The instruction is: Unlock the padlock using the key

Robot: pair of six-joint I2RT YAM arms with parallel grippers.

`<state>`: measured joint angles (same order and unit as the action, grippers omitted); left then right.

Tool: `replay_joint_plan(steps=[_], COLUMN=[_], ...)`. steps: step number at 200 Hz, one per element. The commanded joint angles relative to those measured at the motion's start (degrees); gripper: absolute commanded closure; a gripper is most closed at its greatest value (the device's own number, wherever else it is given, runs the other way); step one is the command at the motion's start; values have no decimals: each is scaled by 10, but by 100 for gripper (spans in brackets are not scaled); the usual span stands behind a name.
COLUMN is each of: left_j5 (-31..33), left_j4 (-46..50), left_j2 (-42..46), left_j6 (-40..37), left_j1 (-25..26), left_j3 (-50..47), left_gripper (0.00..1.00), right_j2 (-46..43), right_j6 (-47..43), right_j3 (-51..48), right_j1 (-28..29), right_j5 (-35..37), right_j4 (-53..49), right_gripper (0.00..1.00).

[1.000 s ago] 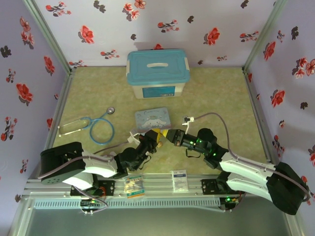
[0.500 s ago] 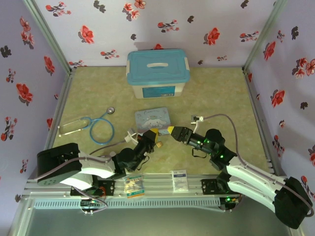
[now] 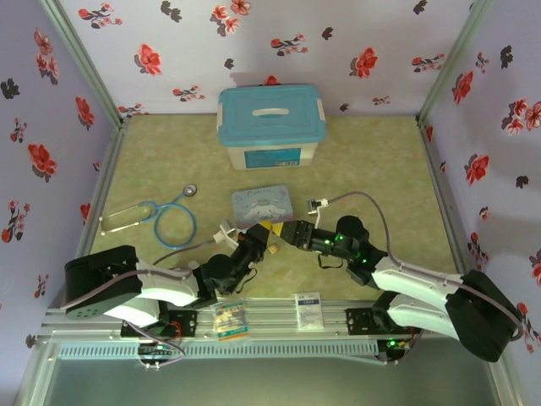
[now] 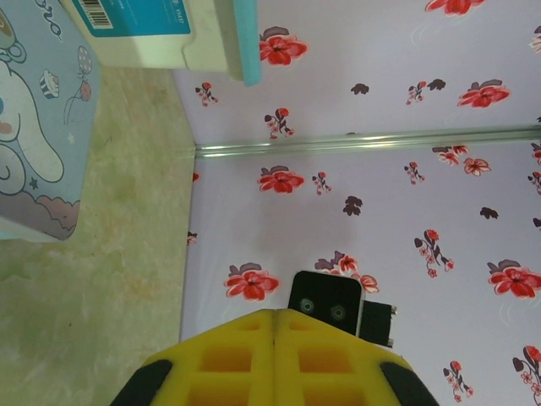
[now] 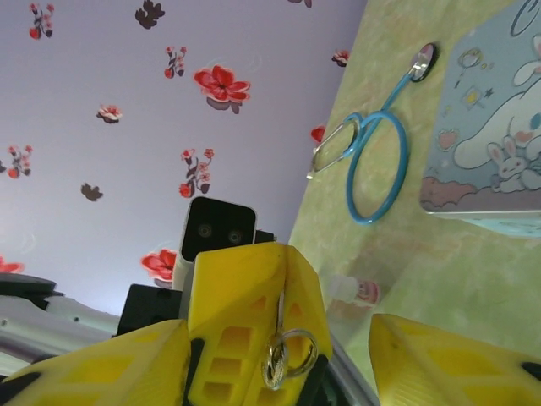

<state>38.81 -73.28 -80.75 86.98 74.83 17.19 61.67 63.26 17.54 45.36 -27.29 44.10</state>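
left gripper [image 4: 275, 355] clenched on silvery ring [image 5: 287, 355] (ring seen from right wrist) | right gripper [image 3: 286, 232] released; straddling it

Even, soft lighting, faint shadows; wrist views sharp (nearest yellow jaws slightly blurred).

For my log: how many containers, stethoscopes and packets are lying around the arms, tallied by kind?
Containers: 2 (blue-lidded box, cartoon tin)
Stethoscope: 1
Packets on the front rail: 2 (colourful packet, white packet)
Total: 5
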Motion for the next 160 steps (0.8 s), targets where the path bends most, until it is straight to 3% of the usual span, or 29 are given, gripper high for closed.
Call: replay_joint_plan(steps=[1,78,160], left_j5=[6,13,22], left_j4=[-4,-6,-9], left_j2=[-8,-3,-10], left_j6=[-20,-20,0], left_j1=[-4,-5,-4], left_j3=[14,13,11], left_gripper=[100,100,100], right_j2=[26,60,71], right_j6=[22,52,58], right_j3=[12,-30,-38], right_j1=[11,16,16], right_j5=[-11,16,24], right_j4=[79,176,195], right_gripper=[47,61,70])
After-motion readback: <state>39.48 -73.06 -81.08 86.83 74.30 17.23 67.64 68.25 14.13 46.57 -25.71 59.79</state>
